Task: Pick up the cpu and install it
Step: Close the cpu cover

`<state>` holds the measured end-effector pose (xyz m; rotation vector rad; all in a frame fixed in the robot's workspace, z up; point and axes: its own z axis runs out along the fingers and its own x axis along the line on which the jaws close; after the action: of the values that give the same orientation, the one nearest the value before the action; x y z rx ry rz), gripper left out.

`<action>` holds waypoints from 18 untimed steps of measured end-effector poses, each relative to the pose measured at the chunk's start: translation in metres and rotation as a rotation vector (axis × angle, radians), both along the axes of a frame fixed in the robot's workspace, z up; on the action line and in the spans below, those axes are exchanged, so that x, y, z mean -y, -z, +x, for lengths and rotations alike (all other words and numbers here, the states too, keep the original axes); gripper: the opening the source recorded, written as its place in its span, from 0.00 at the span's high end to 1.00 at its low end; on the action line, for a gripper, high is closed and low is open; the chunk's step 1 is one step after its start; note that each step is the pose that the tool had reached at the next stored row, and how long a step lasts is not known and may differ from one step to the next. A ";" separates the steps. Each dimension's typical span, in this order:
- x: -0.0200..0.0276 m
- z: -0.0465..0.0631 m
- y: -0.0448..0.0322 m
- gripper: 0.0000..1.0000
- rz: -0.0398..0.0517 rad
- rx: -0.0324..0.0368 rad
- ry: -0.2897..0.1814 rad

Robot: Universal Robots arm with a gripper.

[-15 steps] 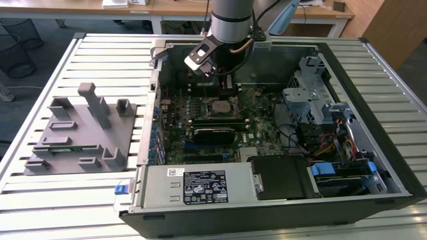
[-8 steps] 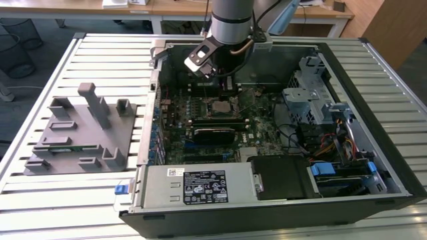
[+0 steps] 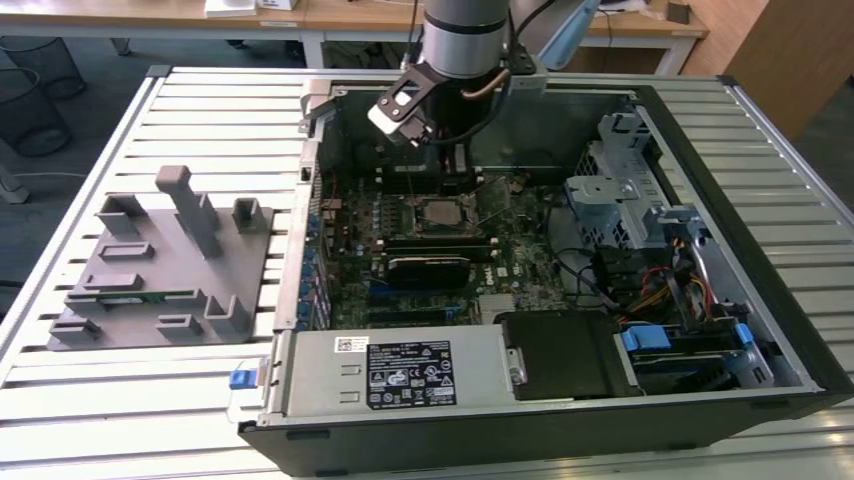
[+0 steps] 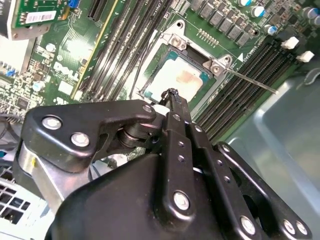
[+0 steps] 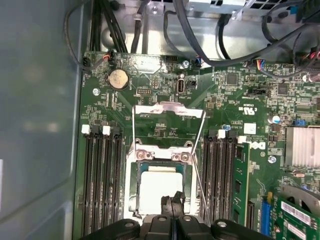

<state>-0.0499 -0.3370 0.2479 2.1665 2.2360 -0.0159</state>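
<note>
**Second wrist view.** The end effector [image 4: 172, 95] has its two black fingers pressed together, with nothing pinched between them. Its tip hangs over the near edge of the cpu [image 4: 182, 80]; whether it touches cannot be told. The cpu lies flat in the motherboard's socket, silver-grey top upward, with a pale smear at its centre.

**First wrist view.** The end effector [image 5: 172, 199] again shows the fingers meeting along a thin seam above the cpu [image 5: 159, 187]. The socket's load plate [image 5: 167, 111] is swung up and back, leaving the chip uncovered. The thin retention lever [image 5: 198, 165] runs along one side of the socket. Banks of black memory slots [image 5: 102, 185] flank the socket. One slot on the lever's side holds a green memory module [image 5: 241, 185]. Beyond the load plate sits a coin cell battery [image 5: 118, 78], and past it dark cables [image 5: 200, 35] cross the case wall.

**Exterior view.** The open computer case [image 3: 787, 330] lies on a white slatted counter [image 3: 107, 400], with its power supply [image 3: 400, 372] nearest. The cpu [image 3: 434, 213] sits mid-board beneath the arm [image 3: 463, 35]. A grey fixture [image 3: 147, 270] stands at the exterior view's left, apart from the case.
</note>
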 end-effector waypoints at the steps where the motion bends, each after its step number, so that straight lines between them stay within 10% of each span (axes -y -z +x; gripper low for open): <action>1: 0.0000 0.000 -0.0014 0.89 0.0000 0.0000 0.000; 18: 0.0076 0.000 -0.0135 0.89 0.0056 0.0003 0.000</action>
<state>-0.0499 -0.3446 0.2615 2.1690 2.2389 -0.0094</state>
